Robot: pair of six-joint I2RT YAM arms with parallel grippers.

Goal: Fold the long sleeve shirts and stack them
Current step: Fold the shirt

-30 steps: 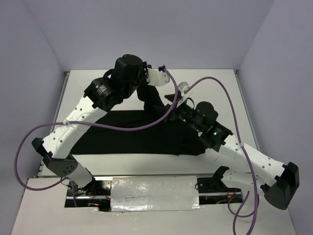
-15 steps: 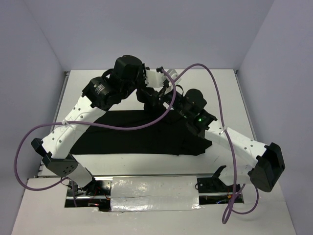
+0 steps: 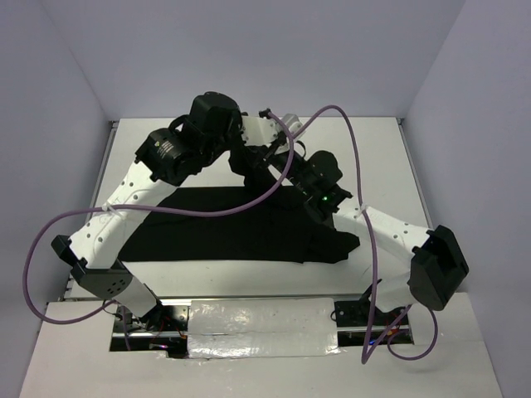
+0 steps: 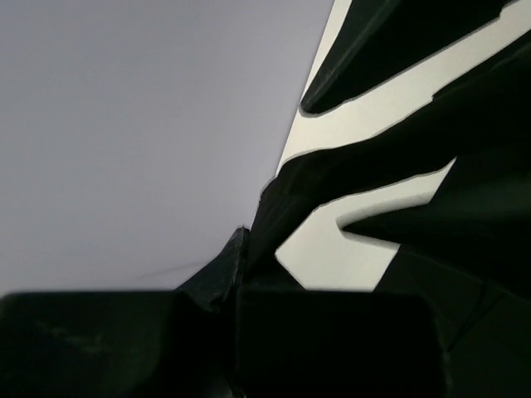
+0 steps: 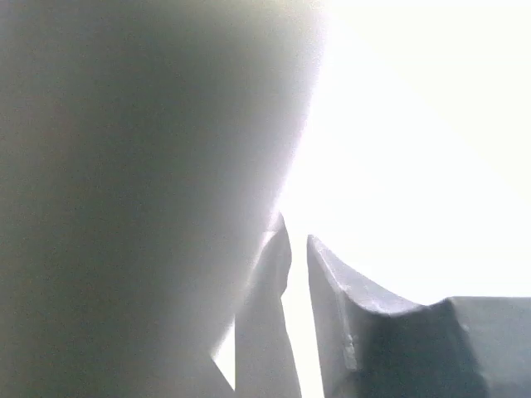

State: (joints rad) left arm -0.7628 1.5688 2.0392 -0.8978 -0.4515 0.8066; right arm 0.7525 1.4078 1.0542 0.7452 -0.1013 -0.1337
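The black long sleeve shirt (image 3: 224,228) lies spread across the middle of the white table (image 3: 373,157). One part of it is pulled up into a peak at the back centre. My left gripper (image 3: 247,157) is shut on that raised fabric. In the left wrist view the left gripper (image 4: 241,249) pinches a black fold, and more of the shirt (image 4: 473,207) hangs in strips over the table. My right gripper (image 3: 270,154) hovers just right of the left one, beside the raised cloth. In the glare-washed right wrist view, the right gripper (image 5: 299,249) shows a narrow bright gap with nothing in it.
Purple cables (image 3: 348,133) loop over both arms and across the shirt. Grey walls close in the table on the left, back and right. A taped strip (image 3: 261,327) runs along the near edge between the arm bases.
My right arm has swung back and to the left, up to the raised cloth beside the left gripper, and its jaws have narrowed. The left gripper keeps its hold and has barely shifted.
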